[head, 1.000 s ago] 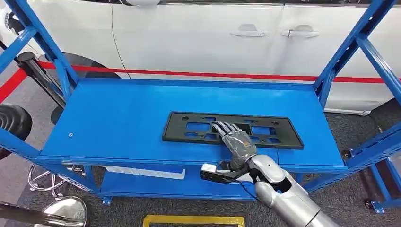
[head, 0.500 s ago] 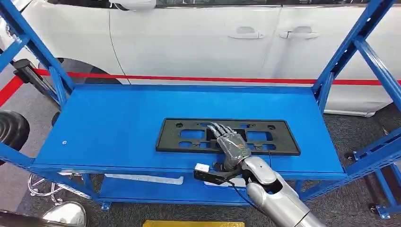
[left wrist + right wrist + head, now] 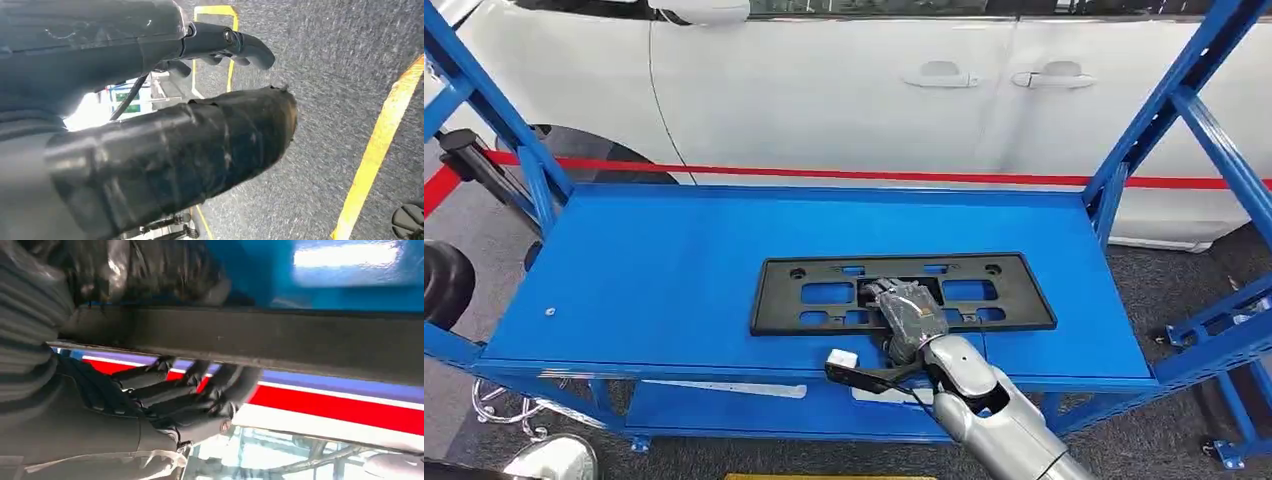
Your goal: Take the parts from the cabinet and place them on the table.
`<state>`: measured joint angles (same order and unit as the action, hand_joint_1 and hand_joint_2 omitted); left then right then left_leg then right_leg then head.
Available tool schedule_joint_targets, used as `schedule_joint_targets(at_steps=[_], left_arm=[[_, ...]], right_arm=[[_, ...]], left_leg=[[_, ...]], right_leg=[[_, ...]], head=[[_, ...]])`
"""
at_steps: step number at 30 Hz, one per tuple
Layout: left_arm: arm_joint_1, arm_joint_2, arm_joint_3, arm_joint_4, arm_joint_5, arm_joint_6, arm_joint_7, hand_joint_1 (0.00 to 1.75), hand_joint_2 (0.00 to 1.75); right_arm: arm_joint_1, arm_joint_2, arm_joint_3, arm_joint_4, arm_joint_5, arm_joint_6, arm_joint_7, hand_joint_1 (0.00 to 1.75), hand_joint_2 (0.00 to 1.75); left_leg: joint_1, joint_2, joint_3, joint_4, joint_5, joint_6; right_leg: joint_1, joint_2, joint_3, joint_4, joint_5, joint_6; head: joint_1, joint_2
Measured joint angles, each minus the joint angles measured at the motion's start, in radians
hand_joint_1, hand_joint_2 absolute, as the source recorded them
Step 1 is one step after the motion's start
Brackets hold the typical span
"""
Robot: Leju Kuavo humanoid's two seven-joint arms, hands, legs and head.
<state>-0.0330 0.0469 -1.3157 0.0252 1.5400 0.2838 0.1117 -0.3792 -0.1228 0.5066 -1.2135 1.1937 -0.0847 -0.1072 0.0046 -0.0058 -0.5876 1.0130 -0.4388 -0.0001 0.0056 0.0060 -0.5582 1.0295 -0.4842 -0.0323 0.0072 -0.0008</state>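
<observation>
Black plastic frame (image 3: 903, 293), a flat rectangular car part with cut-out windows, lies on the blue shelf (image 3: 674, 270) of the cabinet, near its front edge. The right hand (image 3: 904, 312) rests on the frame's near bar; a second ago its fingers lay stretched flat across the frame, and now they curl over the bar, as the right wrist view also shows with dark fingers (image 3: 200, 390) wrapped against it. This looks like the grip closing before a lift. The left hand (image 3: 165, 150) hangs over grey floor (image 3: 340, 75), fingers loosely bent, holding nothing. A white car (image 3: 854, 80) stands behind.
</observation>
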Motion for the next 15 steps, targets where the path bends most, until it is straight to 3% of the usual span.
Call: schedule_joint_targets(at_steps=[4, 15], left_arm=[[0.003, -0.005, 0.000, 0.000, 0.000, -0.010, -0.008, 0.00, 0.00], [0.008, -0.010, 0.000, 0.000, 0.000, -0.029, -0.029, 0.00, 0.00]], right_arm=[[0.007, 0.000, -0.013, -0.007, 0.011, -0.005, -0.004, 1.75, 1.75], [0.041, -0.002, -0.041, -0.071, 0.014, -0.007, -0.010, 1.75, 1.75]], left_leg=[[-0.002, 0.000, 0.000, 0.000, -0.005, 0.008], [-0.002, 0.000, 0.001, 0.001, -0.006, 0.010]], right_leg=[[-0.002, 0.000, 0.003, -0.007, 0.000, 0.005], [-0.002, 0.000, 0.005, -0.011, 0.001, 0.010]], head=[[0.000, 0.000], [0.000, 0.000]])
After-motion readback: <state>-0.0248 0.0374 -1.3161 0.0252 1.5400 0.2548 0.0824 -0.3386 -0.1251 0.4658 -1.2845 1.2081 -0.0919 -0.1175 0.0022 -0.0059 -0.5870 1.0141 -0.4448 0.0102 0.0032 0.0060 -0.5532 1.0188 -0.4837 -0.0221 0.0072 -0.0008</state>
